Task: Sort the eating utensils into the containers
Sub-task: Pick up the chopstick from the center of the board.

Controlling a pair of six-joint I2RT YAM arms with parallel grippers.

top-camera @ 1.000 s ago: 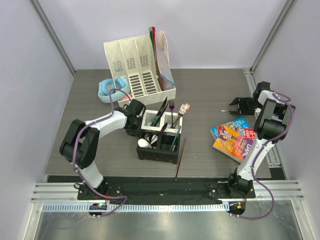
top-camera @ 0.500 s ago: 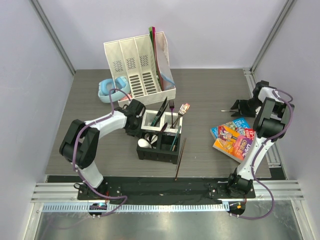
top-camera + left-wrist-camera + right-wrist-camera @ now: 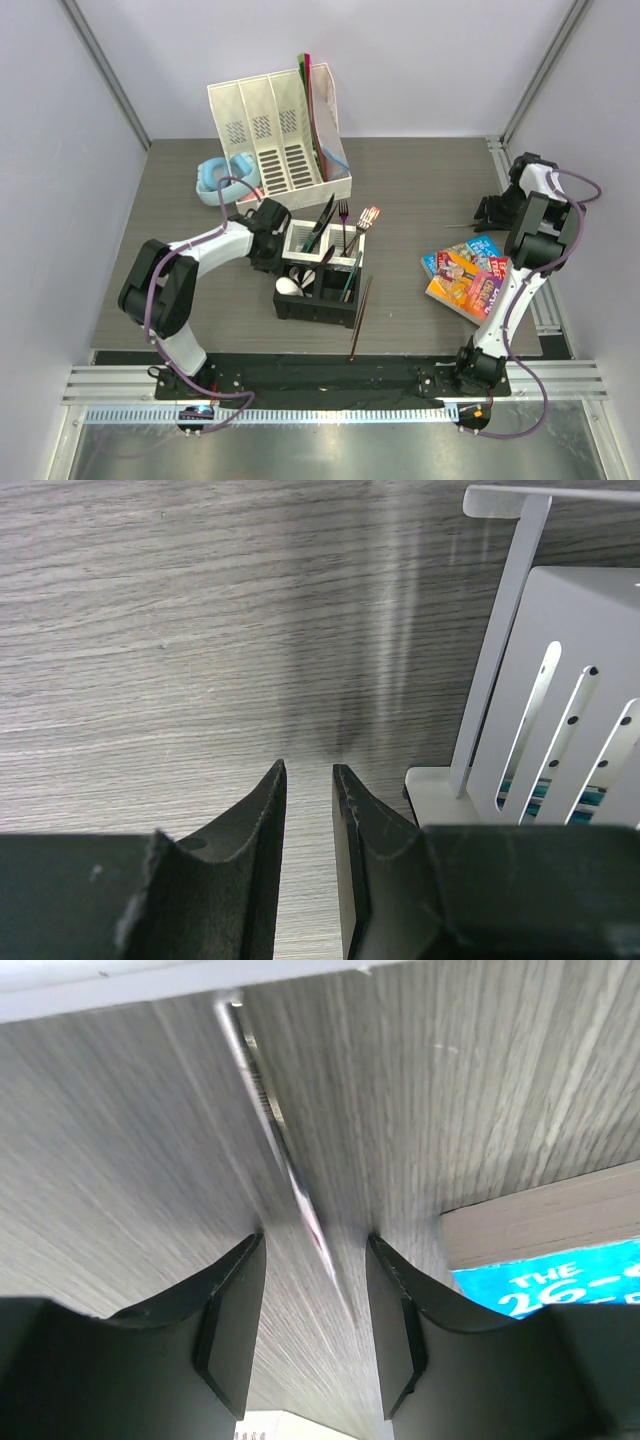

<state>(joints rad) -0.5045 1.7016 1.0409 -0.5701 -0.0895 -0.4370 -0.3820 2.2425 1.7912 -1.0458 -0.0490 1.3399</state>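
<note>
I note the right gripper (image 3: 313, 1245) has swung rightward. Its jaws stand apart astride a slim utensil (image 3: 280, 1140), ungripped, far from the caddy (image 3: 318, 300). Left gripper (image 3: 308, 770): narrow gap, empty. Pickup outstanding.

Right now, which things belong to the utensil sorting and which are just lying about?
Job:
- caddy
- cutlery standing in it
- chopsticks on the table beside it
- slim utensil at far right

Lying about:
- book
- headphones
- file organiser
</note>
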